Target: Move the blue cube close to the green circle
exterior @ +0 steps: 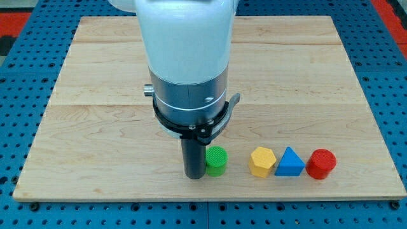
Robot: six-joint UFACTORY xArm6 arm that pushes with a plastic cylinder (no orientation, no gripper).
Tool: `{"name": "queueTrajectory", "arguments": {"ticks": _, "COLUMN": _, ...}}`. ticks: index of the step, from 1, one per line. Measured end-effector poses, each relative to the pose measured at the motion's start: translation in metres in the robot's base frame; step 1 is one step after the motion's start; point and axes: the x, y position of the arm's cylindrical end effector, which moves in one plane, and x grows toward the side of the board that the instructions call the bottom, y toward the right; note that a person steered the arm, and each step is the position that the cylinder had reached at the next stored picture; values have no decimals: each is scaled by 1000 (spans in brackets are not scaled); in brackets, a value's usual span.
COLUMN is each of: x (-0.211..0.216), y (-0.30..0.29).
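Blue block (290, 163), which reads as a triangular prism rather than a cube, sits near the tabletop's (95, 127) bottom edge at the view's right. It is wedged in a row: a yellow hexagonal block (262, 161) touches it on the view's left, and a red cylinder (321, 163) is just beside it on the view's right. Green cylinder (215, 161) stands apart from that row, further to the view's left. My tip (194, 176) rests against the green cylinder's left side, well away from the blue block. No end effector with jaws is present, only the rod under the white and metal arm housing (187, 63).
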Motion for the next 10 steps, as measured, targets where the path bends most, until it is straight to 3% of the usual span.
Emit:
{"name": "queueTrajectory", "arguments": {"ticks": 1, "x": -33, "y": -53}}
{"name": "queueTrajectory", "arguments": {"ticks": 2, "x": -108, "y": -49}}
{"name": "queueTrajectory", "arguments": {"ticks": 3, "x": -131, "y": 12}}
{"name": "queueTrajectory", "arguments": {"ticks": 4, "x": -178, "y": 34}}
{"name": "queueTrajectory", "arguments": {"ticks": 5, "x": -185, "y": -48}}
{"name": "queueTrajectory", "arguments": {"ticks": 6, "x": -217, "y": -67}}
{"name": "queueTrajectory", "arguments": {"ticks": 7, "x": -231, "y": -106}}
{"name": "queueTrajectory", "arguments": {"ticks": 9, "x": -148, "y": -41}}
{"name": "queueTrajectory", "arguments": {"ticks": 10, "x": -181, "y": -55}}
